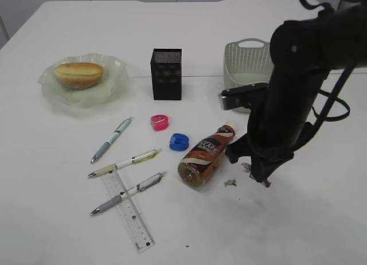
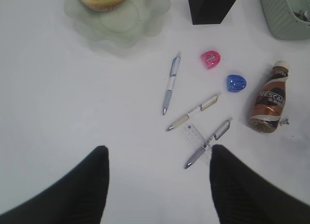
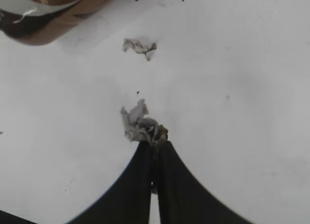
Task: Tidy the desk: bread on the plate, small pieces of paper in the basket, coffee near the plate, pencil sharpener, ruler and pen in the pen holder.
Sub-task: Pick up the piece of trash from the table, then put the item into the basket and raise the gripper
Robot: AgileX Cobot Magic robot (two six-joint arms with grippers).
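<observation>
My right gripper is shut on a crumpled small piece of paper just above the table, right of the lying coffee bottle. Another paper scrap lies loose beside the bottle. The bread rests on the pale green plate. A pink pencil sharpener and a blue one sit in front of the black pen holder. Three pens and the clear ruler lie front left. My left gripper hangs open and empty high above the table.
The green basket stands at the back right, partly behind my right arm, with paper bits inside. Small dark specks dot the table near the bottle.
</observation>
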